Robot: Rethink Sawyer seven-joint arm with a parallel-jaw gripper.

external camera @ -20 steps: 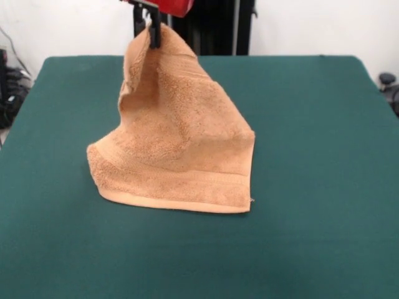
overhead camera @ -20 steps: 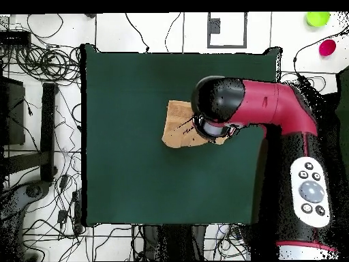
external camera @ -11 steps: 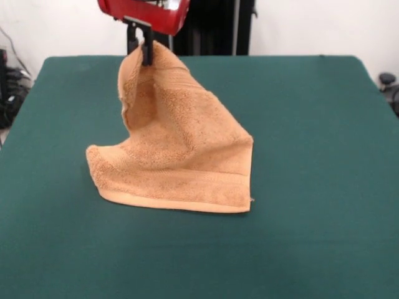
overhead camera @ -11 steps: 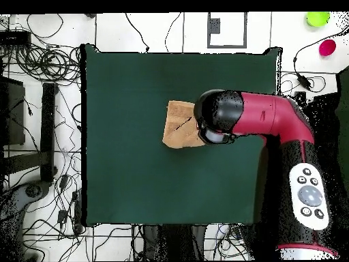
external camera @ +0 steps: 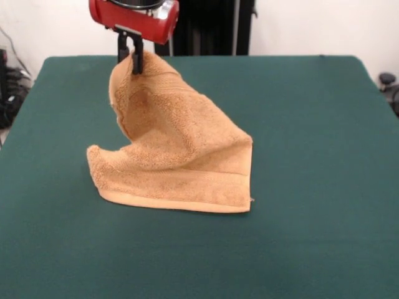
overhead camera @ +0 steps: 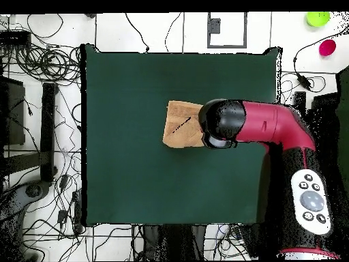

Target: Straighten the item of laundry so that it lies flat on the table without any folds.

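A: Gripper (external camera: 133, 55) pinched on towel (external camera: 177, 159) corner, raised; hemmed edge resting mid-table (external camera: 312, 124).

B: Suggest dragging the corner outward and low; release once the fold has opened; avoid re-bunching.

Tangled black cables (overhead camera: 48, 65) sprawl over the white floor — green bowl (overhead camera: 317, 18), pink bowl (overhead camera: 328, 47) nearby.
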